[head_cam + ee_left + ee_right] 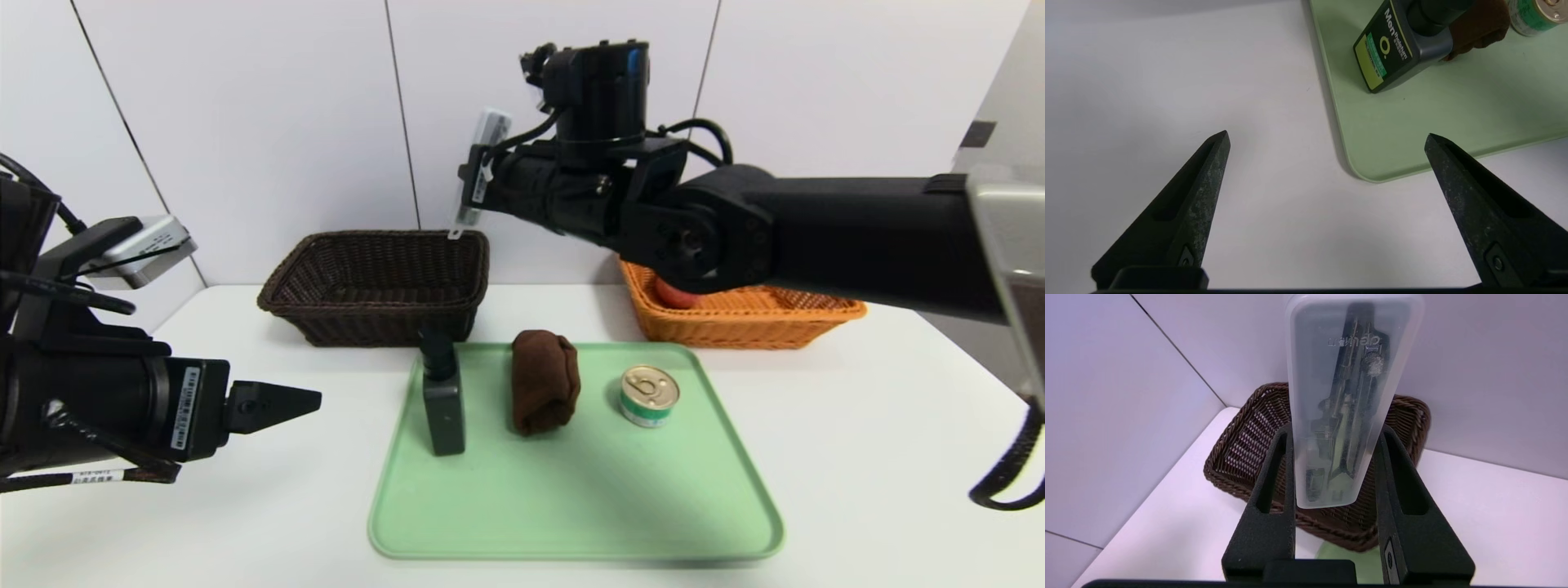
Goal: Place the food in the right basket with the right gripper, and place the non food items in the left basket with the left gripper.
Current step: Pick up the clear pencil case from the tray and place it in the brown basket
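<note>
The right gripper (1336, 449) is gripping the clear compass case (1345, 404) above the dark wicker basket's edge (375, 309). The left gripper (1327, 134) is hovering wide open (bare table (1274, 228) beneath).

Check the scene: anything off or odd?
Yes: the right end effector is clamped on a translucent case of tools, apparently non-food, over by the dark left basket. The task gives non-food to the left end effector, which hangs open and empty beside the tray. No spills or damage visible.
</note>
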`<state>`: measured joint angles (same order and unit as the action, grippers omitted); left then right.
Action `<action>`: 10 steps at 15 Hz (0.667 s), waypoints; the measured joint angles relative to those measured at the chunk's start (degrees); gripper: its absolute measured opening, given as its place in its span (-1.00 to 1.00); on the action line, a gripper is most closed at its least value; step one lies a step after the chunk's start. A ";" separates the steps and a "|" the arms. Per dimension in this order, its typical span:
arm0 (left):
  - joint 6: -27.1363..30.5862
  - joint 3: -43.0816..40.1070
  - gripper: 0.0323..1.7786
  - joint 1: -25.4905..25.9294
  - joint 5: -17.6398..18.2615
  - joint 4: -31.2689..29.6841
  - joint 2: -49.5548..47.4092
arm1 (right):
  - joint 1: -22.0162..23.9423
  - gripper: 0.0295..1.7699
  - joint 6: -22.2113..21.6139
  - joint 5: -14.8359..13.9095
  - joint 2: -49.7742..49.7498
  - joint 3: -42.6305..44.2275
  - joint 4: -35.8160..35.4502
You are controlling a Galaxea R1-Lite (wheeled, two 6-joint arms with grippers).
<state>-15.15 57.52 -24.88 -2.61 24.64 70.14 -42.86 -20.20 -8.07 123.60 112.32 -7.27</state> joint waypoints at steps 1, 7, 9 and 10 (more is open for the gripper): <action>-0.02 -0.13 0.90 0.00 -0.09 -0.48 0.66 | 0.06 -0.42 0.50 0.59 1.90 0.00 -2.23; 0.06 -0.16 0.90 0.00 -0.26 -2.38 4.22 | 0.76 -0.42 3.54 4.49 11.87 0.00 -12.65; 0.00 -0.21 0.90 0.00 -0.26 -2.47 4.72 | 0.67 -0.42 3.63 6.07 13.86 0.00 -14.06; 0.00 -0.35 0.90 0.00 -0.26 -2.43 4.83 | 0.61 -0.42 3.61 6.95 14.38 0.05 -14.12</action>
<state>-15.15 57.16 -24.88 -2.86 22.21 74.97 -42.25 -16.59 -1.12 137.99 112.37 -21.38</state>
